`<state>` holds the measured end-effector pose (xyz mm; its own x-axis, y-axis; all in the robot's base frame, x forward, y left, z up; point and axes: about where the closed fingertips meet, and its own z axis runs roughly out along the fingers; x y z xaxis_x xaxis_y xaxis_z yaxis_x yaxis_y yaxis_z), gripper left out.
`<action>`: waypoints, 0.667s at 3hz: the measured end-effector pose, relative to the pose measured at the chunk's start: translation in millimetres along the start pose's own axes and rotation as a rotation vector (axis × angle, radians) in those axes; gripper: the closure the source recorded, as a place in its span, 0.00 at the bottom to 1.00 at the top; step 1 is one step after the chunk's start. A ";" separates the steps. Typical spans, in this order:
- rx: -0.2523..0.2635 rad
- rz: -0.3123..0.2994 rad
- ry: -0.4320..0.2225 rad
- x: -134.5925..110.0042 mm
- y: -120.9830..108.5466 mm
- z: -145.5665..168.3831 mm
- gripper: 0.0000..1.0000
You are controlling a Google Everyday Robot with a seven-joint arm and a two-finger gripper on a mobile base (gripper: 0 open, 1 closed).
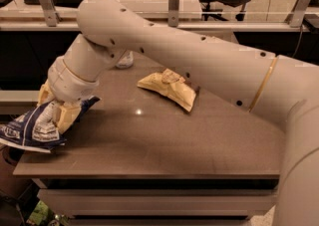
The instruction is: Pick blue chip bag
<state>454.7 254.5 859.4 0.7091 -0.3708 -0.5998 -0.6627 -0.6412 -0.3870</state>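
One camera looks down from close behind the arm (199, 56) onto the surface (164, 140). The end effector (54, 115) grips the blue chip bag (27, 130) at its left edge.

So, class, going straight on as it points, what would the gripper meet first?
The blue chip bag, directly under the gripper at the table's left edge; they look to be touching, depth unclear.
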 end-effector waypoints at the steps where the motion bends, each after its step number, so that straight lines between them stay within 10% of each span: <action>1: 0.043 -0.062 -0.015 -10.6 -5.2 -30.6 1.00; 2: 0.087 -0.128 -0.032 -20.8 -11.0 -62.6 1.00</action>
<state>462.3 227.2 920.0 0.7819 -0.2672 -0.5632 -0.5867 -0.6207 -0.5201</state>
